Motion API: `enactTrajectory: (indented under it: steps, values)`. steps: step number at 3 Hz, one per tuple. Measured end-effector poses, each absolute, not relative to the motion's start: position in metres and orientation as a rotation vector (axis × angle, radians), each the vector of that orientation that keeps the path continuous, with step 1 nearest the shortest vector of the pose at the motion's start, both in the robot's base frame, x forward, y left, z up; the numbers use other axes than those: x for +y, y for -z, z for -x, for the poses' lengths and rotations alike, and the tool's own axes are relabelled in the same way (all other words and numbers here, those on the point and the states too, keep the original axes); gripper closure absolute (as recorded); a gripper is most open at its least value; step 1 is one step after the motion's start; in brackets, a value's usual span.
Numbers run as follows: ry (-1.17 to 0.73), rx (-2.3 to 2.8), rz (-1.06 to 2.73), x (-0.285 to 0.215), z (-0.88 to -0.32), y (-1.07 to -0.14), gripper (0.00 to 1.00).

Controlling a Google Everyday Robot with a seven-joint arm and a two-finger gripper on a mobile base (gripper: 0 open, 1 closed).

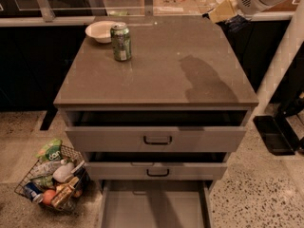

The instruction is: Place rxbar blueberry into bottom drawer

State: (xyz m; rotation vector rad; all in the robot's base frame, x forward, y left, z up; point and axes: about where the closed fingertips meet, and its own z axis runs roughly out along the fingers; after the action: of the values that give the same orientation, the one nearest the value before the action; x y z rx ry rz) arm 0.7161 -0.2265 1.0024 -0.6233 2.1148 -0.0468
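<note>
My gripper (224, 9) hangs at the top right, over the back right corner of the grey cabinet top (161, 65). A small dark bluish shape (236, 23) shows just under it; I cannot tell whether this is the rxbar blueberry. The bottom drawer (154, 208) is pulled out at the lower edge of the view, and its flat grey floor is bare. The gripper is far above and behind it.
A green soda can (121, 42) and a white bowl (100, 31) stand at the back left of the cabinet top. The two upper drawers (156, 139) with black handles are slightly open. A wire basket of groceries (52, 177) sits on the floor at the left. A dark object (273, 134) lies on the floor at the right.
</note>
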Motion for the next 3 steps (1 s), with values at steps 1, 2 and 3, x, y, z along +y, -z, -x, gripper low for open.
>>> enactTrajectory:
  steps: [1, 2, 3]
  values:
    - [-0.079, 2.126, 0.694, -0.228, -0.693, -0.999, 1.00]
    - [-0.142, 2.093, 0.739, -0.235, -0.638, -1.013, 1.00]
    - [-0.182, 2.097, 0.756, -0.232, -0.583, -0.996, 1.00]
